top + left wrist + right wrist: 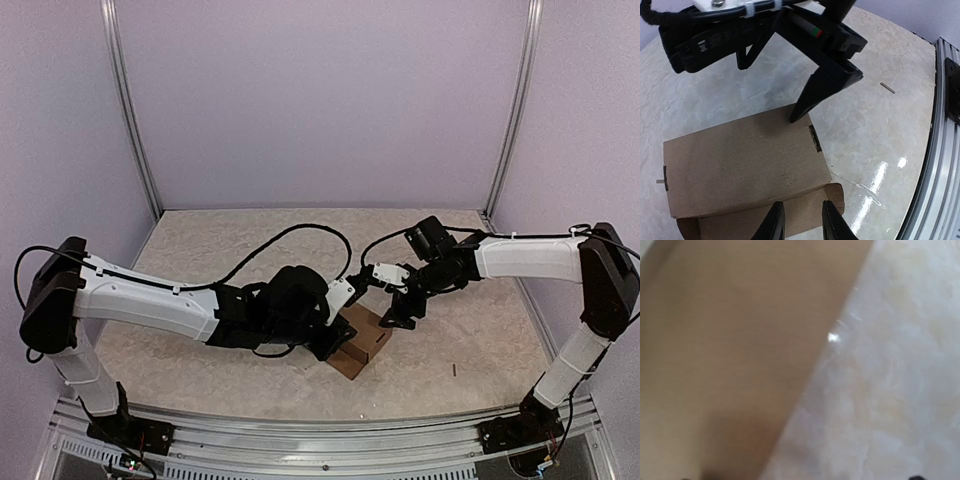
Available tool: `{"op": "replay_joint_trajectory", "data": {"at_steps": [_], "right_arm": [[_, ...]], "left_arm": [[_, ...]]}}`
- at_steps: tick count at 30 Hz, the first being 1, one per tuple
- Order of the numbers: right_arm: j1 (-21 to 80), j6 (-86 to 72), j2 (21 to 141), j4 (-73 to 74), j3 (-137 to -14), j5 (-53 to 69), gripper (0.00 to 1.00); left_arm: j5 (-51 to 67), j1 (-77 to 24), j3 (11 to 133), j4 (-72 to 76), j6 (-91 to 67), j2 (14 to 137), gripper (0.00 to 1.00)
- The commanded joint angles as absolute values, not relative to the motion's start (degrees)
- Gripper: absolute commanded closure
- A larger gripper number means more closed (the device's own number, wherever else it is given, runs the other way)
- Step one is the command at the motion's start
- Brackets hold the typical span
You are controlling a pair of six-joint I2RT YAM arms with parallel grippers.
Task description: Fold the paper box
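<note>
The paper box (364,338) lies on the table's near middle: a brown cardboard piece with its flat top panel (740,162) up and a flap (805,212) sticking out at its near edge. In the left wrist view my left gripper (802,226) hovers just over that flap, a narrow gap between its fingers and nothing pinched. My right gripper (398,318) stands wide open at the box's far edge, one black fingertip (796,114) touching the top panel. The right wrist view is a close blur of cardboard (730,360) and table.
A small thin stick (887,87) lies on the marbled table (480,330) to the right of the box. A metal rail (940,150) runs along the near edge. Purple walls and metal posts (135,120) close in the sides and back.
</note>
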State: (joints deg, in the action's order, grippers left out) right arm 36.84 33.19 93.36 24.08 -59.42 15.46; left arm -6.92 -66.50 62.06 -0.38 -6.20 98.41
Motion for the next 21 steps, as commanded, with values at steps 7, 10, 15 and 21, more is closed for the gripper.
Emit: {"op": "replay_joint_trajectory", "data": {"at_steps": [7,10,15,21], "right_arm": [[35.3,31.8,98.2,26.2,-60.8,28.6,0.10],[35.3,32.2,97.7,28.4,-59.8,33.9,0.11],[36.3,33.3,97.5,32.9,-59.1,41.4,0.11],[40.7,36.1,97.0,36.9,-58.5,43.0,0.11]], "left_arm": [[-13.7,-70.5,64.1,-3.3,-13.6,104.8,0.71],[-17.4,-69.6,60.7,-3.5,-15.4,101.7,0.70],[-17.4,-69.1,52.1,0.3,-15.4,93.1,0.68],[-11.5,-71.3,45.4,4.7,-12.9,86.3,0.68]]}}
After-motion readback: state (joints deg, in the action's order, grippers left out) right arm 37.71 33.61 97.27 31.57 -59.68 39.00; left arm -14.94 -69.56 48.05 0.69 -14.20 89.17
